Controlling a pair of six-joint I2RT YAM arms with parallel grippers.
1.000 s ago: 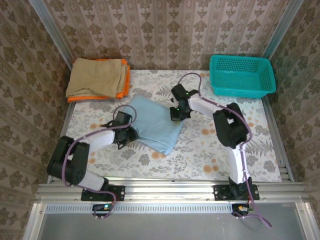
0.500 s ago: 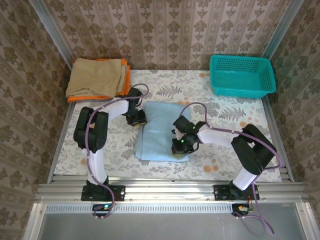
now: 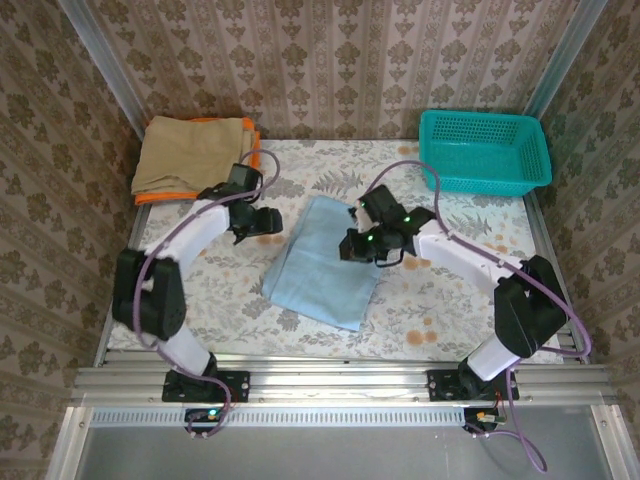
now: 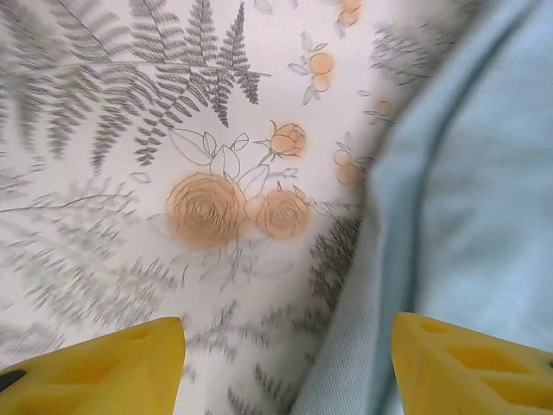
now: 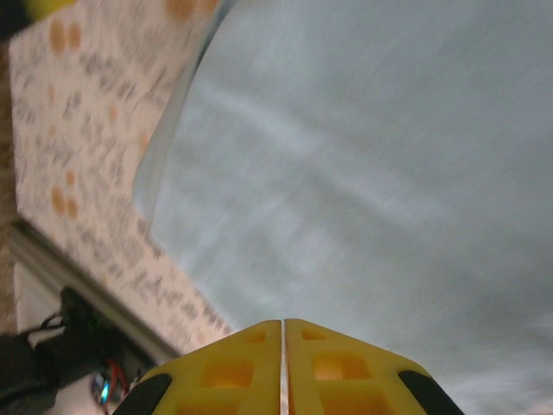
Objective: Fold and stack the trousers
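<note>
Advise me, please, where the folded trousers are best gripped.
Probably the trousers' left folded edge, approached from the left: the layers lie together there, and the open left gripper sits just beside it.

Pale blue trousers (image 3: 325, 265), teal basket (image 3: 486, 180), fern-and-orange-flower table (image 3: 440, 300)

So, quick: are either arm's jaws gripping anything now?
Left gripper: jaws open, empty, by the trousers.
Right gripper: jaws shut above the trousers, no cloth seen between them.
</note>
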